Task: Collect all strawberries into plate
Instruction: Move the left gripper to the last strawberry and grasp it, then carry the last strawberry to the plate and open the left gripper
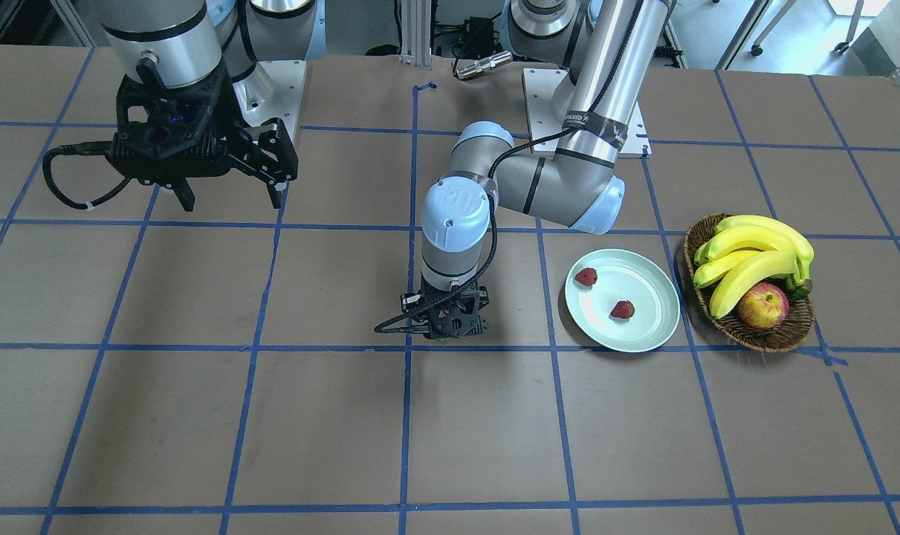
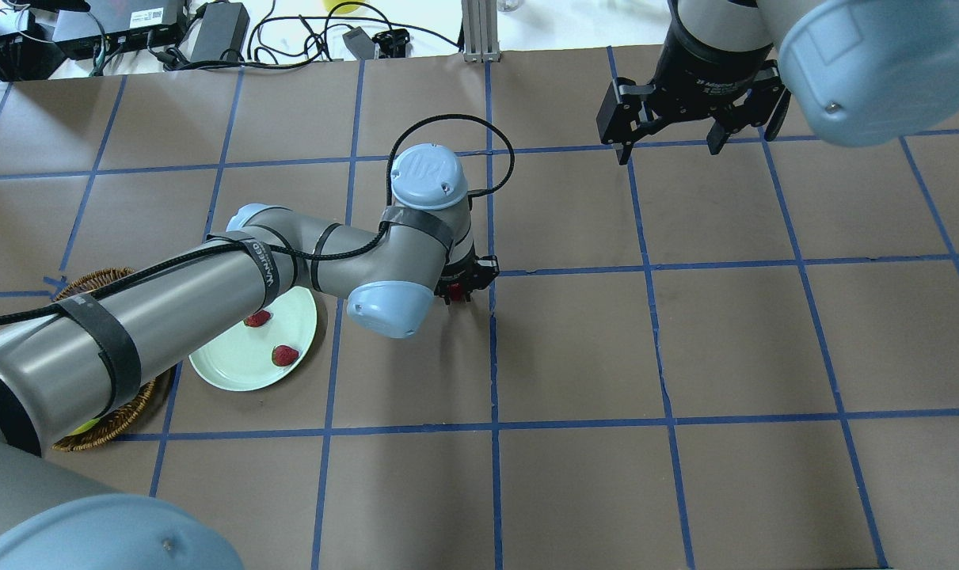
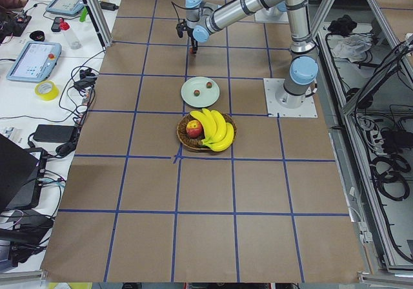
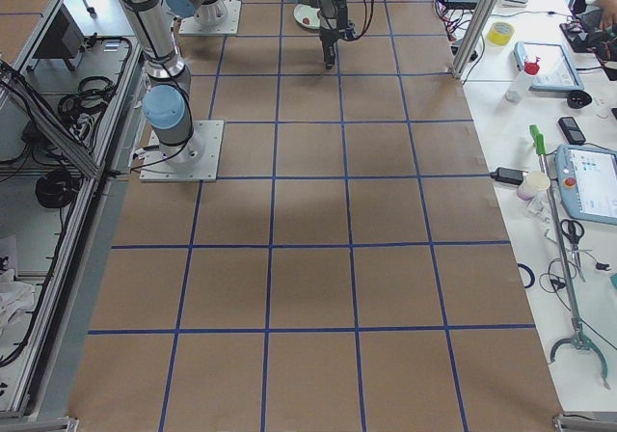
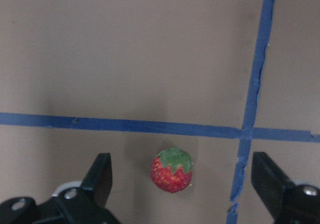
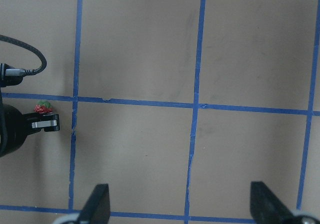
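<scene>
The pick of the last berry is in hand. Two strawberries [image 1: 586, 277] [image 1: 622, 310] are already seen lying in the plate [image 1: 646, 331], apart from each other. The third strawberry [image 5: 172, 170] lies on the desk [image 1: 197, 416], just beside a blue tape line [image 5: 125, 125] and well apart from the plate.

The left end effector [image 5: 182, 181] is about half open with nothing in it. The berry is framed between its two fingers [image 5: 102, 176], and neither is seen to touch it. The next move is judged to call for a short descent if the fingers are not yet level with the fruit, then a gentle closing centred on it, then a carry across to the plate.

The left arm [image 2: 210, 285] is stretched out over the plate, its wrist turned straight down at the berry. The right end effector [image 2: 667, 154] is held high above the desk, spread and likewise empty, far from the work.
</scene>
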Robot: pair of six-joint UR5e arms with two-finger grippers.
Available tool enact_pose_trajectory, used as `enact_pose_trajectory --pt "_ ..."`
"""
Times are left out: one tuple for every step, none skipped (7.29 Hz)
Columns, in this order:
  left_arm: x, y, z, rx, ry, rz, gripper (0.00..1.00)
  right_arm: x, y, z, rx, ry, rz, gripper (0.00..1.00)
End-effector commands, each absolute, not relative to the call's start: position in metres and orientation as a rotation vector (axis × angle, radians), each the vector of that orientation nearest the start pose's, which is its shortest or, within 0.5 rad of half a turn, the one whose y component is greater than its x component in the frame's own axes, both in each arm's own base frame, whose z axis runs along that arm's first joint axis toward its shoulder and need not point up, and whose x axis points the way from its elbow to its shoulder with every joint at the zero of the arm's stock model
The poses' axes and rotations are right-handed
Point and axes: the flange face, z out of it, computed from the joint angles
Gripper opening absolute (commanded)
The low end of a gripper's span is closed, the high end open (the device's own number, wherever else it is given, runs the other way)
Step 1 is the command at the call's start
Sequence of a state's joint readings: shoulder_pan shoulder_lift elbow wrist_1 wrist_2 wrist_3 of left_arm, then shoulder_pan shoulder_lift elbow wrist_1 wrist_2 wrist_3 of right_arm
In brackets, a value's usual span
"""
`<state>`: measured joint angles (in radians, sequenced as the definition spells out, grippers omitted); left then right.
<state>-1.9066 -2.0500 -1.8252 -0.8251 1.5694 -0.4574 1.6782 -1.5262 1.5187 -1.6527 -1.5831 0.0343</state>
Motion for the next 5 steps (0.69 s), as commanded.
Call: enact_pose_trajectory --pt "-0.305 -0.518 0.180 -0.168 3.130 -0.025 0.00 0.187 -0.502 0.500 -0.115 3.144 -0.141 1.00" --pt "-0.287 -0.529 0.193 -0.121 3.131 -0.037 0.00 0.187 -0.502 0.500 -0.115 3.142 -0.141 1.00" --pt "-0.255 -0.542 0.215 -0.149 3.126 -0.015 0.00 0.186 -0.502 0.500 -0.112 3.144 -0.141 1.00" --pt "-0.223 -0.547 0.228 -0.060 3.118 0.037 0.00 0.186 -0.502 0.500 -0.112 3.144 -0.141 1.00" --pt "-0.182 -0.552 0.246 -0.035 3.117 0.075 0.00 0.187 -0.502 0.499 -0.115 3.144 -0.139 1.00"
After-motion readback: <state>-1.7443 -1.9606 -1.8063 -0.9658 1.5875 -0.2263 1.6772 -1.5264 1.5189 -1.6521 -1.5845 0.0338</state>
